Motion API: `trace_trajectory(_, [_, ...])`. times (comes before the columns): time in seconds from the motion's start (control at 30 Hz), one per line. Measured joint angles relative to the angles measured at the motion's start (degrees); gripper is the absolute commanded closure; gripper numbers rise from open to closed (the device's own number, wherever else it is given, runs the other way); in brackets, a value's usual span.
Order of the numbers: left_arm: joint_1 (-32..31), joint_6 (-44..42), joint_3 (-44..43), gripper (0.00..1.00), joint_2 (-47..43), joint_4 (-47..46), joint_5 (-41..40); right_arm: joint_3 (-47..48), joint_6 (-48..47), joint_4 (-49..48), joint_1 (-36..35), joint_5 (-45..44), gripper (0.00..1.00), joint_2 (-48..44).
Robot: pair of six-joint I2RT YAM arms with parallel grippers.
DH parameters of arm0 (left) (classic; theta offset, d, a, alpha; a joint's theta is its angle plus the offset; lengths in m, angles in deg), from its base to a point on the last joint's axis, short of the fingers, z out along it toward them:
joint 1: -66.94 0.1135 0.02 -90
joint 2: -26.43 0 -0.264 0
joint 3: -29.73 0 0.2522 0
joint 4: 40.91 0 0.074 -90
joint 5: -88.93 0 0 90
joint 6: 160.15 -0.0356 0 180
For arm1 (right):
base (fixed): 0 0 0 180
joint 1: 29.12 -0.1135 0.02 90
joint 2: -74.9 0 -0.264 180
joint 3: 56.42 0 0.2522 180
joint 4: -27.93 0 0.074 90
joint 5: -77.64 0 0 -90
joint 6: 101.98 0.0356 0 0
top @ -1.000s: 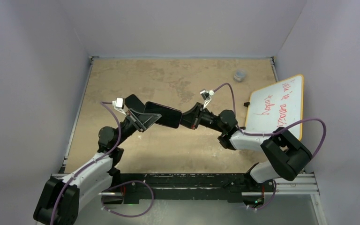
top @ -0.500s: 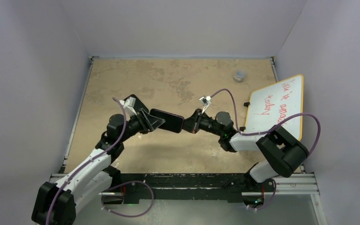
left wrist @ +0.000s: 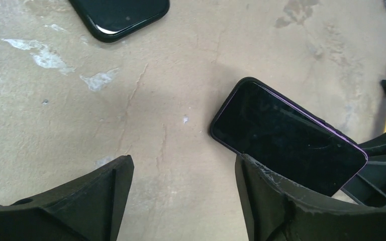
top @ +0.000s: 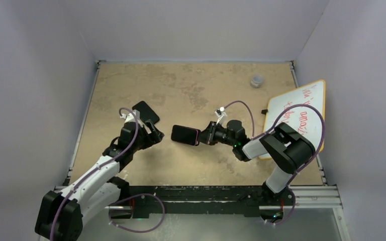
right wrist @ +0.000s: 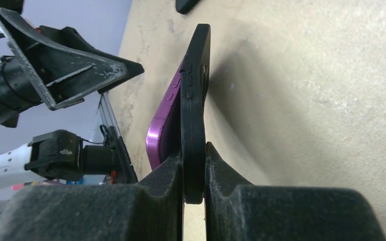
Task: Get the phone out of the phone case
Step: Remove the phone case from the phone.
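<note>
A purple phone sits in a black phone case, and its purple edge stands a little out of the case on one side. My right gripper is shut on the case's end and holds it roughly flat just above the table. From above, the phone and case lie between the two arms, with the right gripper at their right end. My left gripper is open and empty, just left of the phone. In the left wrist view the left gripper frames bare table, with the phone's dark screen to the right.
A second flat black phone-like slab lies on the table behind the left gripper, also seen as the black slab. A whiteboard with red writing leans at the right wall. A small grey cap sits at the back right.
The left gripper has opened, let go of the phone's left end and drawn back left and down. The right gripper has lowered the phone and case toward the table.
</note>
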State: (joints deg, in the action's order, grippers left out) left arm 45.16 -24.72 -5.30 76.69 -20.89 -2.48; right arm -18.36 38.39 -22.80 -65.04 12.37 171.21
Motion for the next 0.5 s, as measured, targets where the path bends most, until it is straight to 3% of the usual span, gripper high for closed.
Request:
trace_trajectory(0.2, [-4.5,-2.2,-1.6,0.16,2.3,1.6,-3.0,0.0,0.6,0.7,0.1,-1.7,1.00,2.9])
trace_trajectory(0.5, [-26.9,-7.7,-8.3,0.16,9.1,1.6,-19.2,4.5,2.9,9.4,0.1,-2.9,1.00,3.5])
